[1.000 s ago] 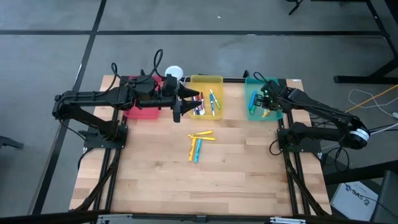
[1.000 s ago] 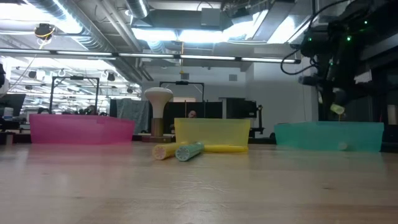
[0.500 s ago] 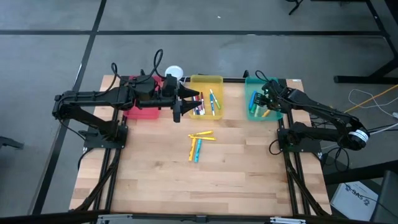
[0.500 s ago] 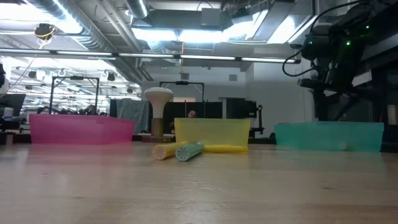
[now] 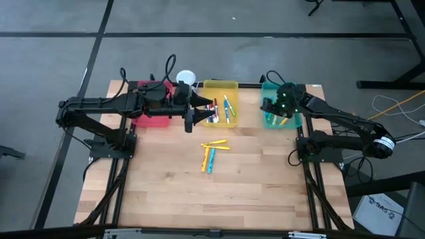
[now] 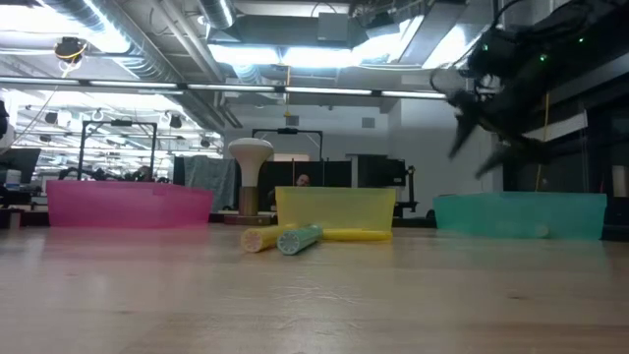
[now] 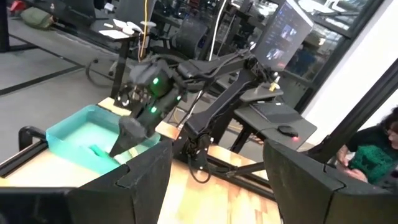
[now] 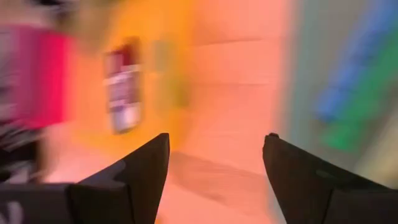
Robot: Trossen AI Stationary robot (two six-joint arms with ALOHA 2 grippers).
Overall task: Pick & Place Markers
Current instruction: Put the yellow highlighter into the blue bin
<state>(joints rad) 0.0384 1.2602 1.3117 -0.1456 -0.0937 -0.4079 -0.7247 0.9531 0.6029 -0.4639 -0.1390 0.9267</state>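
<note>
Several markers (image 5: 211, 154) lie loose on the wooden table's middle, their cap ends showing in the low view (image 6: 281, 239). More markers lie in the yellow tray (image 5: 221, 110) and in the teal tray (image 5: 277, 119). My right gripper (image 5: 268, 108) hangs open above the teal tray's left part, slanting down, with nothing between its fingers (image 8: 214, 149); the low view shows its fingers spread (image 6: 484, 147). My left gripper (image 5: 199, 111) is held level and open above the yellow tray's left edge, also empty (image 7: 217, 155).
A red tray (image 5: 151, 120) stands at the back left, the yellow tray (image 5: 220, 84) at the back middle and the teal tray (image 5: 265, 87) at the back right. A white-topped object (image 5: 185, 78) stands behind the trays. Bare wood stretches toward the near edge.
My right gripper has opened over the teal tray and let go of a yellow marker, which now lies in that tray. The gripper has then tipped up from pointing steeply down and swung toward the table's left.
</note>
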